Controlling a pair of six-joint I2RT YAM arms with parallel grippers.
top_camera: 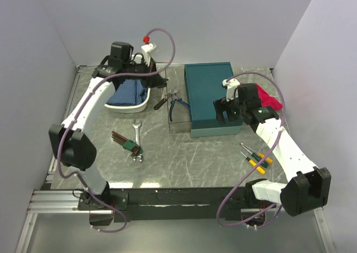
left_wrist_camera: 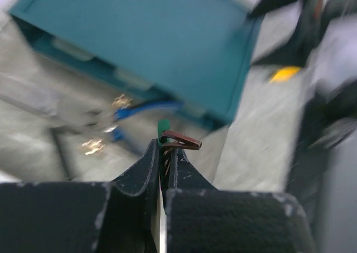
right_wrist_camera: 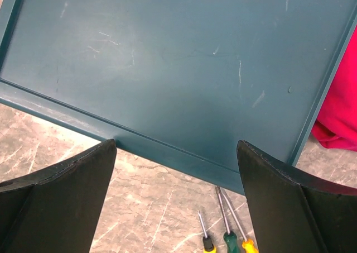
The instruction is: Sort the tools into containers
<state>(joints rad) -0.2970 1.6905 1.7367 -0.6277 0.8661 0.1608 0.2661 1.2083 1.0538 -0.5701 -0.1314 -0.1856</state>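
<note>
Grey marbled table point(top_camera: 184, 169) in a white enclosure: sorting judged to be at an early stage.
The teal box point(top_camera: 209, 88) stands towards the far right corner, lid shut. The blue-handled pliers point(top_camera: 179, 106) lie in the grey tray point(top_camera: 179, 124) against its left side. A dark-handled tool point(top_camera: 161, 101) rests across the tray's left edge, head inside. The spanner point(top_camera: 136, 134) and a dark-and-green tool point(top_camera: 126, 142) lie loose left of centre, the screwdrivers point(top_camera: 254, 155) by the right edge. Left fingers point(left_wrist_camera: 142, 175) are closed on a small brown-and-green piece point(left_wrist_camera: 177, 139), unidentified. Right fingers point(right_wrist_camera: 67, 191) are spread wide over the box's near edge, gripping nothing.
</note>
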